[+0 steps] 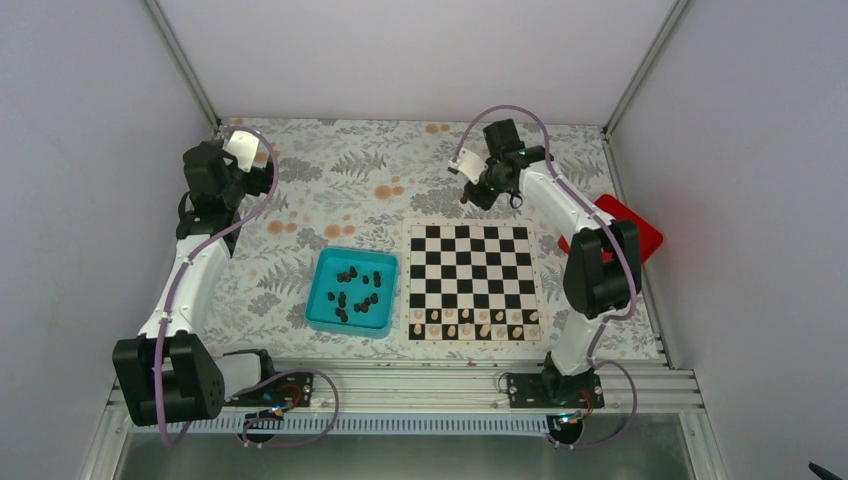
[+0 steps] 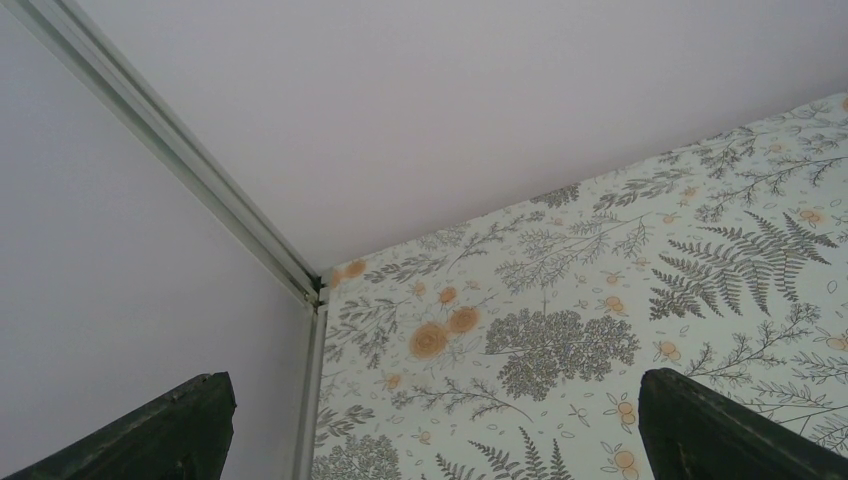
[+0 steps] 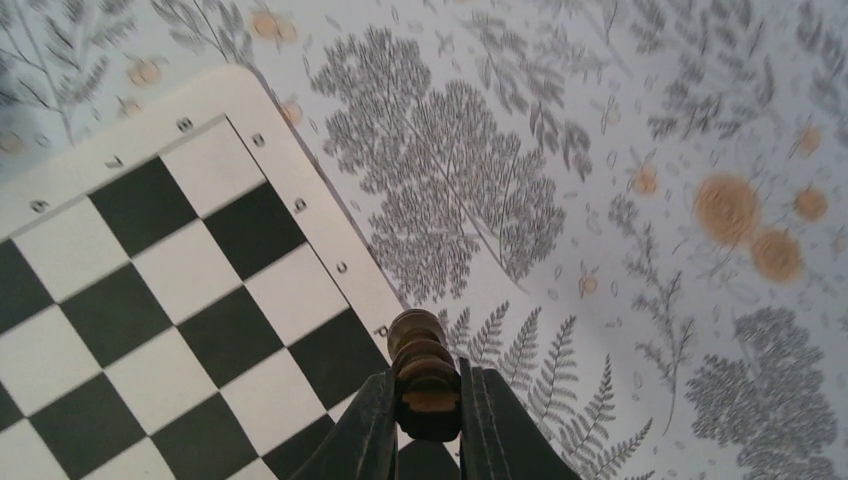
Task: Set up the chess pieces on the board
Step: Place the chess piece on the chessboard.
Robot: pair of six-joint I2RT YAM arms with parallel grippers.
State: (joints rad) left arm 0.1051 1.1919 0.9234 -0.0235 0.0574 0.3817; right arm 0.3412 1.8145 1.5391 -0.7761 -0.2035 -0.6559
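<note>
The right gripper (image 3: pixel 427 405) is almost closed; its two fingers (image 3: pixel 372 430) pinch one dark chess piece (image 3: pixel 418 345) by its upper part, with the base pointing away from the wrist. In the wrist view the piece hangs over the pale border of the board (image 3: pixel 150 300), where the floral table (image 3: pixel 600 150) begins; from above, this gripper sits just past the board's far edge, toward its left half. The other dark chess pieces (image 1: pixel 355 290) lie loose in the teal tray (image 1: pixel 322 300), just left of the board; pale pieces (image 1: pixel 470 325) stand along the board's near edge; a red box (image 1: pixel 640 235) lies right of the board. The left gripper (image 2: pixel 435 390) is wide open and holds nothing; it is over the table's far-left corner.
</note>
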